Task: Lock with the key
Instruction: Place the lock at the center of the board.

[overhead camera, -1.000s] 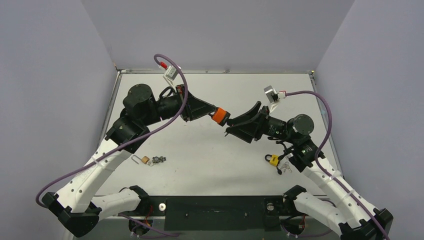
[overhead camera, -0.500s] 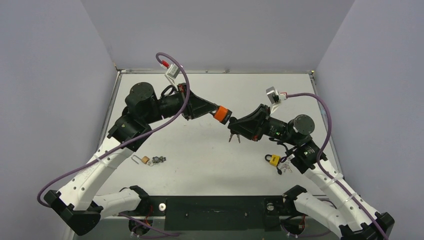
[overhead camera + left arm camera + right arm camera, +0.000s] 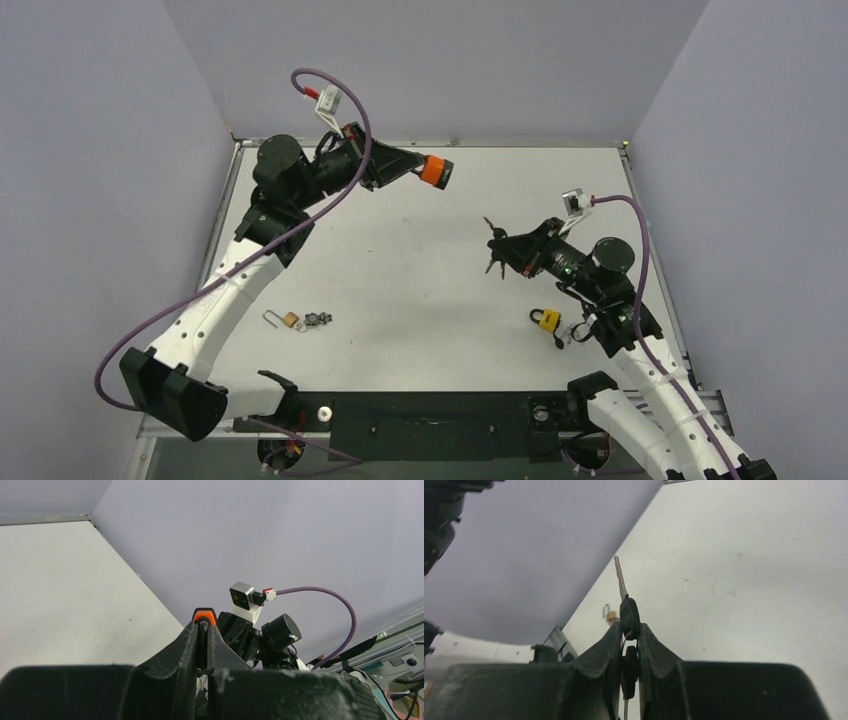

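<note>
My left gripper (image 3: 440, 172) is shut on an orange padlock (image 3: 432, 170) and holds it high over the far middle of the table. In the left wrist view the padlock (image 3: 204, 615) shows as an orange tip between the closed fingers (image 3: 190, 645). My right gripper (image 3: 497, 245) is shut on a black-headed key (image 3: 492, 234), with more keys of the bunch hanging under it. In the right wrist view the key (image 3: 629, 614) is pinched by its head and its blade points up and away. The two grippers are well apart.
A yellow padlock (image 3: 545, 319) with a key ring lies near my right arm. A small brass padlock (image 3: 289, 320) with an open shackle and a dark key bunch (image 3: 318, 320) lie at the front left. It also shows in the right wrist view (image 3: 610, 615).
The grippers were tip to tip at the table's middle. The left one has moved toward the far wall with the orange padlock. The right one has drawn back right with the keys.
</note>
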Available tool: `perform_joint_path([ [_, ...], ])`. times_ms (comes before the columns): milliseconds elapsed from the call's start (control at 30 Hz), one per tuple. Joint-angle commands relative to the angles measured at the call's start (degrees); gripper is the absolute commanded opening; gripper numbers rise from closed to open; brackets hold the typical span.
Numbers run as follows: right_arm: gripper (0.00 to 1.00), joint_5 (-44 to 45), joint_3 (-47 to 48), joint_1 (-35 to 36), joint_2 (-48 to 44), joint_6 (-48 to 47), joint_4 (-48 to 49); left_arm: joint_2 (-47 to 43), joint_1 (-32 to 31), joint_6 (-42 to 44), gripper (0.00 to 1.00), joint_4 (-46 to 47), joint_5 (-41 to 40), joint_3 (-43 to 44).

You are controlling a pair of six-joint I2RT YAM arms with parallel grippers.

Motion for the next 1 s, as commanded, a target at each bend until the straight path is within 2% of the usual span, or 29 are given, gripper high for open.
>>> perform_joint_path([
  [0, 0.0, 12.8, 3.9, -7.6, 3.8, -0.2, -10.0, 8.3, -1.4, -4.7, 0.0, 14.6, 0.5, -0.9],
  [133, 0.0, 17.1, 7.5, -17.7, 12.1, 2.6, -18.5, 20.2, -5.5, -4.6, 0.0, 17.7, -1.2, 1.2],
  [167, 0.0, 17.2, 7.9, -20.9, 14.6, 3.0, -19.1, 24.3, -6.7, -4.7, 0.0, 18.4, -1.7, 3.2],
  [300, 0.0, 21.6, 10.7, -26.2, 22.9, 3.2, -18.6, 39.2, -9.6, -6.3, 0.0, 20.4, -3.3, 14.1],
  [467, 0.0, 26.7, 16.1, -27.6, 33.5, 1.9, -17.2, 57.4, -12.2, -10.1, 0.0, 20.3, -4.7, 30.3],
  [533, 0.0, 27.2, 17.8, -28.5, 37.9, 1.5, -16.4, 67.4, -13.0, -11.8, 0.0, 19.3, -5.3, 40.7],
  [667, 0.0, 28.5, 21.6, -29.3, 47.1, 1.2, -15.8, 80.1, -14.3, -14.9, 0.0, 17.7, -7.1, 53.8],
  [800, 0.0, 29.7, 25.7, -29.1, 53.8, 0.8, -15.7, 88.9, -14.8, -17.8, 0.0, 17.4, -9.3, 62.1],
  [967, 0.0, 30.8, 29.8, -28.9, 60.0, 1.0, -15.6, 93.7, -15.5, -19.2, 0.0, 17.0, -10.9, 64.8],
])
